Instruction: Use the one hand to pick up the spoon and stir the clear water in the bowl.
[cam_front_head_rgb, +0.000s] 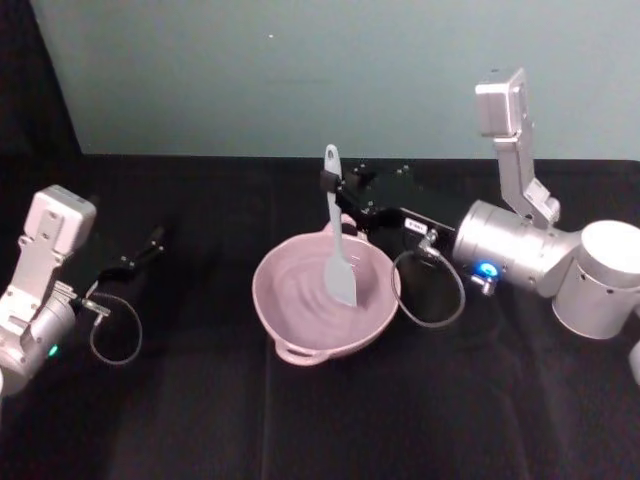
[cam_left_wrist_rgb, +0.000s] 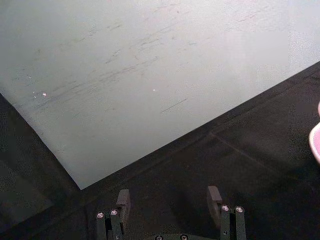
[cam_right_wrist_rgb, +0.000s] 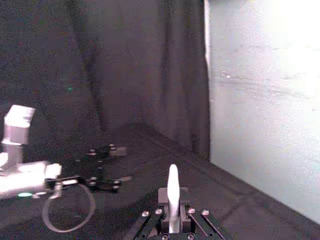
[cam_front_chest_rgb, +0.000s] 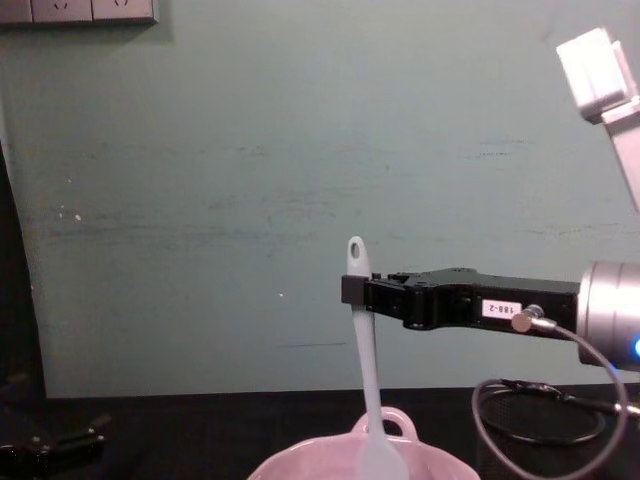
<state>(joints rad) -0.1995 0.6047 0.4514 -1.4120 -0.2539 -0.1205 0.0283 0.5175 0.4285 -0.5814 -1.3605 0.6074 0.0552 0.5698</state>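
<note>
Now, spoon (cam_front_head_rgb: 338, 238) in right gripper (cam_front_head_rgb: 329, 183).

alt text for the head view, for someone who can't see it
The right hand reaches in from the right and holds the spoon upright by its handle, head down in the pink bowl at the middle of a black table. The left hand is off to the left, away from the bowl.

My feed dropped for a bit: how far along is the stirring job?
Done: the pick-up. The right gripper is shut on the spoon, held upright near the handle's top. In hand: the spoon's head is down inside the bowl, where faint rings show in the water. Left: the stirring itself to finish. The left gripper is parked, open, on the far left.
</note>
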